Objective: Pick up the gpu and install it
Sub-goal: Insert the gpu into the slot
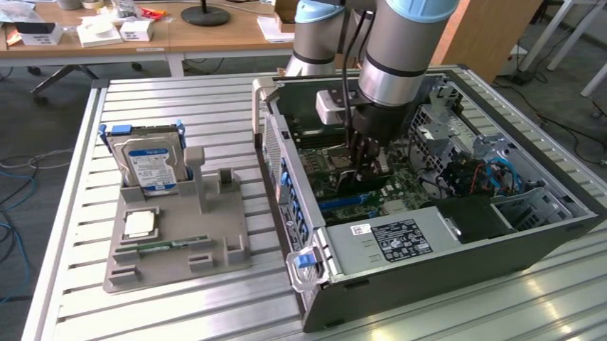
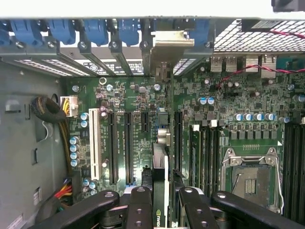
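The gpu (image 2: 160, 160) is seen edge-on in the wrist view, a thin dark card with a green logo near my fingers. Its metal end bracket (image 2: 171, 45) sits up against the case's rear slot openings. My gripper (image 2: 162, 193) is shut on the card, one black finger (image 2: 141, 205) on each side of it. The card stands upright over the green motherboard (image 2: 138, 95), in line with an expansion slot beside the black slots (image 2: 128, 148). In the exterior view my gripper (image 1: 365, 165) reaches down into the open computer case (image 1: 531, 241), with the gpu (image 1: 360, 183) low over the board.
A white slot (image 2: 94, 143) and the bare processor socket (image 2: 250, 174) flank the card. The power supply (image 1: 389, 238) fills the case's near end. On the exterior view's left, a grey holder (image 1: 180, 249) carries a silver hard drive (image 1: 147, 160), a processor (image 1: 139, 224) and a memory stick (image 1: 170, 246).
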You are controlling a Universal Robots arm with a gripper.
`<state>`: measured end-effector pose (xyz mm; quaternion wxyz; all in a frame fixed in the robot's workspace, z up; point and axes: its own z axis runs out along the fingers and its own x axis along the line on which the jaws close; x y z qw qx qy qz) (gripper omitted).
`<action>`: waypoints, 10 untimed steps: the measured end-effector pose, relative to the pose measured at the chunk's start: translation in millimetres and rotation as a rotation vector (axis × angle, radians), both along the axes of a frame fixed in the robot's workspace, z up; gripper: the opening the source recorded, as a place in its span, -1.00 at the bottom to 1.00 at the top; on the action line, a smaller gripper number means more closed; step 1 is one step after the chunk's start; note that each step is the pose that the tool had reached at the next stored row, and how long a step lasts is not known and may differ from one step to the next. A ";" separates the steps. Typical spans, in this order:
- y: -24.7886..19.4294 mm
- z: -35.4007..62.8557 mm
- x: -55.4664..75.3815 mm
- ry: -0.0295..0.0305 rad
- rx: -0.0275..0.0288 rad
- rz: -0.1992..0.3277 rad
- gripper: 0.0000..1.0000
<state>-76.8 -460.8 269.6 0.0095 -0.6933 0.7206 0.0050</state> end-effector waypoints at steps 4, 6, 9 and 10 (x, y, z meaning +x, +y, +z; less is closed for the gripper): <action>0.0 -1.2 0.0 0.0001 -0.0003 0.000 -0.47; 0.0 -1.3 -0.1 0.0001 -0.0002 0.000 -0.47; 0.1 -2.4 0.0 -0.0002 0.0004 0.000 -0.47; 0.0 -2.8 0.0 -0.0001 0.0001 0.000 -0.47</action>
